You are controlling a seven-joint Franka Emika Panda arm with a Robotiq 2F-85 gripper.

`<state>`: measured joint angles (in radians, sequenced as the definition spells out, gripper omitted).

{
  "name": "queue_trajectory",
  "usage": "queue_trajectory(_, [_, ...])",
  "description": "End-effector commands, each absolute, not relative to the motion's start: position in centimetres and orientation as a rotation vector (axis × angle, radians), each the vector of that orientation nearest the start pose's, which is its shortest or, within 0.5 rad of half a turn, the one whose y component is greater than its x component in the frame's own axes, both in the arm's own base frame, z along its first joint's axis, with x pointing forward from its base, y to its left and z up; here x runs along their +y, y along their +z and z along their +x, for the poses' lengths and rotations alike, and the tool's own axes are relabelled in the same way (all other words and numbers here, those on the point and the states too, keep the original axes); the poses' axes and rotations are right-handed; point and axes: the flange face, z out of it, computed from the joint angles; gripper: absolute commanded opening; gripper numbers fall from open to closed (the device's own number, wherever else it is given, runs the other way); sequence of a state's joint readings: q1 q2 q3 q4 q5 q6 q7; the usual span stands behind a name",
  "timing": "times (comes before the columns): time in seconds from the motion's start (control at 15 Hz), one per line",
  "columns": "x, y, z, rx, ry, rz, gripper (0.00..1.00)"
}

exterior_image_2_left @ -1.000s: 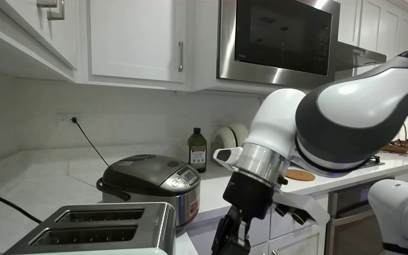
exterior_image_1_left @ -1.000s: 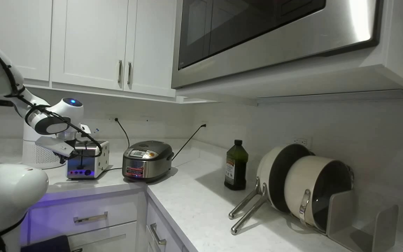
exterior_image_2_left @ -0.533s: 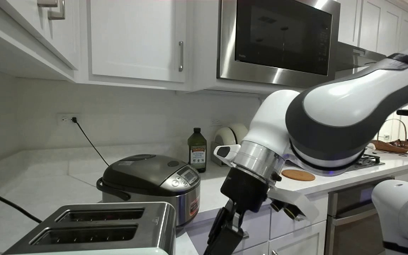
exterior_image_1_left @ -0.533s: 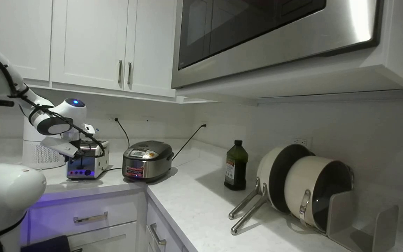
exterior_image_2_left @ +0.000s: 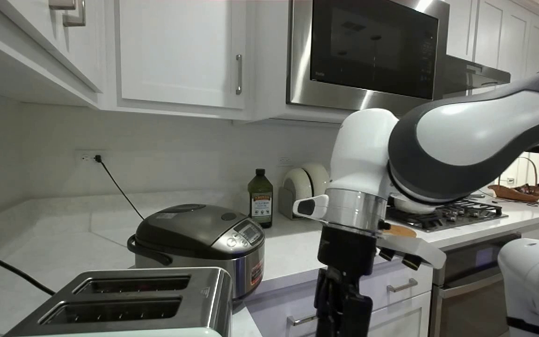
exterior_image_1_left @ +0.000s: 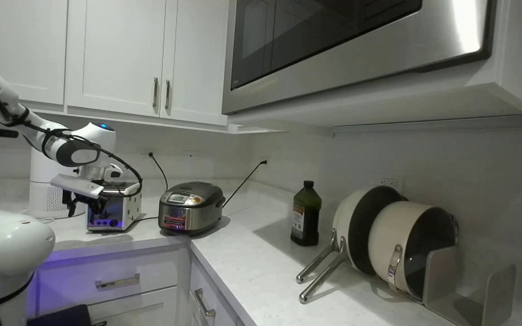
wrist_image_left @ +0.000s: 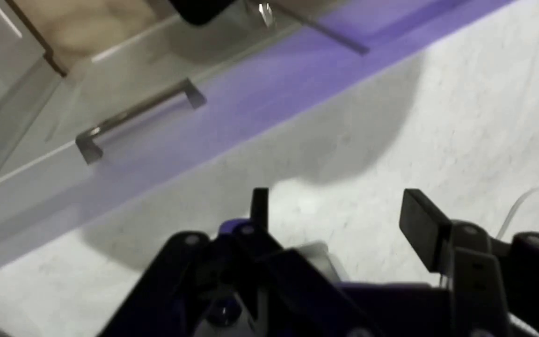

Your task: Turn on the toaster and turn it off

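Note:
The silver toaster stands on the counter in an exterior view, with bluish-lit controls low on its front. Seen from behind in an exterior view, the toaster shows two long slots in its metal top, and nothing sticks out of them. My gripper hangs before the upper front of the toaster and hides part of it, lever area included. Whether it touches cannot be told. In the wrist view the gripper is open, its fingers wide apart with only white counter behind the gap.
A round steel cooker stands beside the toaster, with a dark bottle and racked pans farther along. Behind the arm is a white cylindrical appliance. Upper cabinets overhang the counter. A black cord runs near the toaster.
My gripper's fingers have spread from together to wide apart. The hand has turned more upright and shifted slightly in front of the toaster. The toaster stays in place.

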<state>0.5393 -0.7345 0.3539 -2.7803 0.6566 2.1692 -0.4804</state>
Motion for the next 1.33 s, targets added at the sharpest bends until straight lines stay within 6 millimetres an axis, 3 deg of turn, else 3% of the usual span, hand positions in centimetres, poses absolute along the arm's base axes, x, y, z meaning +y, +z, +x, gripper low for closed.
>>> queue_trajectory(0.0, [25.4, 41.4, 18.5, -1.387, 0.110, -2.497, 0.42])
queue_trajectory(0.33, [26.2, 42.0, 17.8, -1.391, 0.081, -2.435, 0.04])
queue_trajectory(0.4, [26.7, 42.0, 17.7, -1.392, 0.062, -2.424, 0.01])
queue_trajectory(0.73, [30.1, 41.5, 17.4, -1.341, -0.166, -2.401, 0.01])
queue_trajectory(1.27, [34.8, 36.7, 16.4, -1.258, -0.495, -2.423, 0.00])
